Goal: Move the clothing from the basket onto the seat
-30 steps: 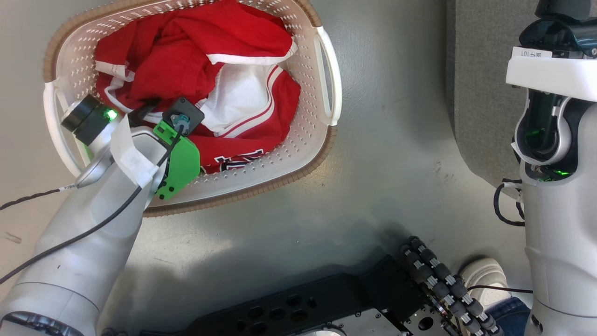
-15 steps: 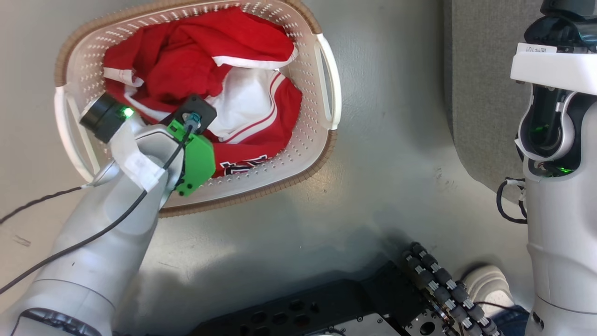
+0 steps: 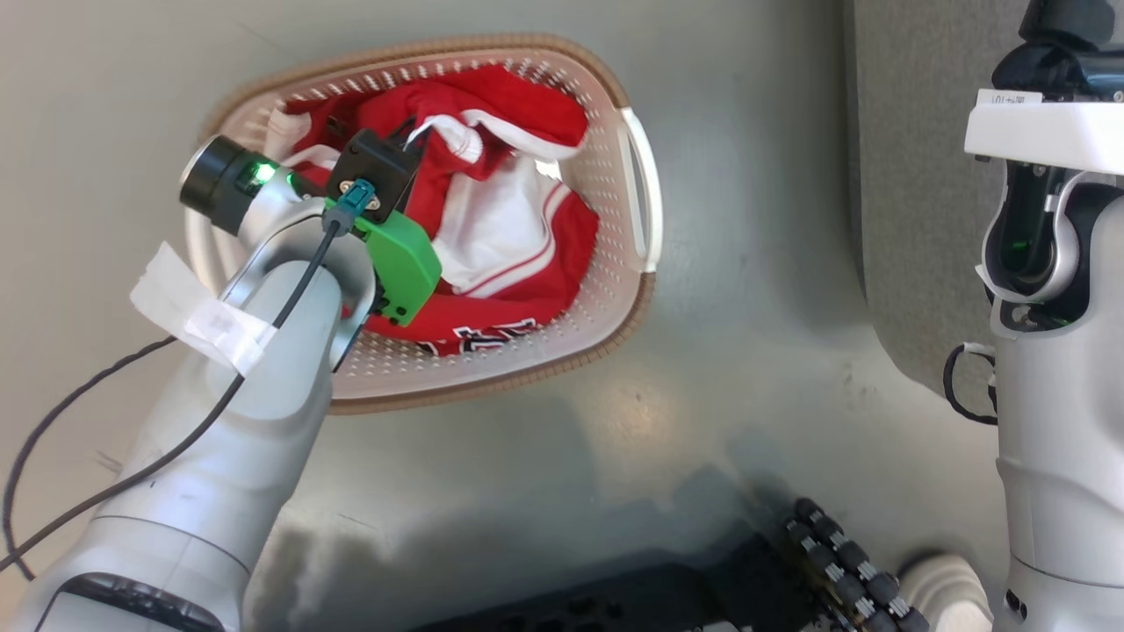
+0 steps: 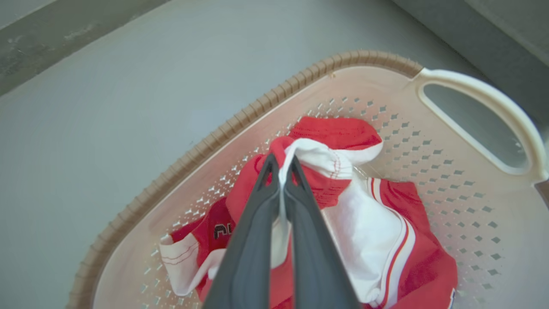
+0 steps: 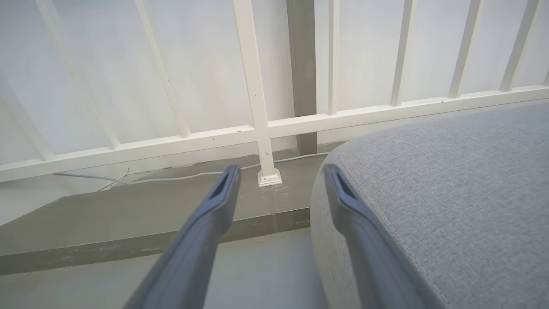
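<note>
Down on the grey floor (image 3: 746, 307) in the head view stands the basket (image 3: 606, 171), with the red and white clothing (image 3: 518, 228) heaped inside it. The left arm (image 3: 255, 395) reaches over its left side, and the seat (image 3: 904, 175) lies off to the right, behind the right arm (image 3: 1054, 439). From the left wrist view, the left jaws are closed tight on a white-edged fold of the clothing (image 4: 386, 223), the dark fingers (image 4: 253, 244) pressed together with cloth between them, above the basket (image 4: 279, 88). From the right wrist view, the right jaws stand wide open with nothing between them. One finger (image 5: 201, 240) shows over the floor (image 5: 257, 266), the other in front of the rounded edge of the seat (image 5: 450, 193), with a white railing (image 5: 257, 107) beyond.
</note>
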Controlling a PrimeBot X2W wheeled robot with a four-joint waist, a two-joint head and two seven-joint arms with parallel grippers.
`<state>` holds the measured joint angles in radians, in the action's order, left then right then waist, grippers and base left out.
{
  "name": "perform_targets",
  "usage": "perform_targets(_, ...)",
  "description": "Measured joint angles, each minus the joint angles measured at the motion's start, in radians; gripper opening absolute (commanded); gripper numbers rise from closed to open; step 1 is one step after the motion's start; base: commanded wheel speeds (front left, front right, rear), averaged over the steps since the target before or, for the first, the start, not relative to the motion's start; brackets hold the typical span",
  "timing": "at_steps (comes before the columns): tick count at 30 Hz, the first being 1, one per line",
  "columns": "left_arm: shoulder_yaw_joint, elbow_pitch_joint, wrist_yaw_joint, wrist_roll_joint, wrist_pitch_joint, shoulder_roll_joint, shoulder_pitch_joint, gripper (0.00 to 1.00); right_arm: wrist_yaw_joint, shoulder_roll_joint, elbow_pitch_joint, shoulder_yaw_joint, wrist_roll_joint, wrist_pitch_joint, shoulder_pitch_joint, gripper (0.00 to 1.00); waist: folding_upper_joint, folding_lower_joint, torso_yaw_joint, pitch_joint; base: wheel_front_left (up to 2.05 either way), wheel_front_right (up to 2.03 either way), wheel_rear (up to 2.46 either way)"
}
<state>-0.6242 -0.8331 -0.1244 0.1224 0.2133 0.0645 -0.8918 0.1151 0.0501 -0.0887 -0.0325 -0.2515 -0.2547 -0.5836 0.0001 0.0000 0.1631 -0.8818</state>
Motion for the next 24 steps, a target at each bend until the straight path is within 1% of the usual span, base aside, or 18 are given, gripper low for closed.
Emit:
perform_targets(2, 0.005, 0.010, 0.000, 0.011, 0.016, -0.007, 0.000, 0.00, -0.001, 0.000, 0.010, 0.006, 0.008, 0.000, 0.005, 1.00, 0.0000, 0.0000, -0.010, 0.021, 0.00, 0.00, 0.00)
perform_targets(6, 0.005, 0.038, 0.000, 0.039, 0.018, -0.015, 0.000, 0.00, -0.013, 0.000, 0.034, 0.020, 0.021, 0.000, 0.031, 1.00, 0.0000, 0.0000, -0.030, 0.066, 0.00, 0.00, 0.00)
perform_targets(24, 0.033, 0.137, 0.000, 0.096, 0.030, -0.023, -0.004, 0.00, -0.058, 0.000, 0.131, 0.051, 0.051, 0.000, 0.144, 1.00, 0.0000, 0.0000, -0.120, 0.310, 0.00, 0.00, 0.00)
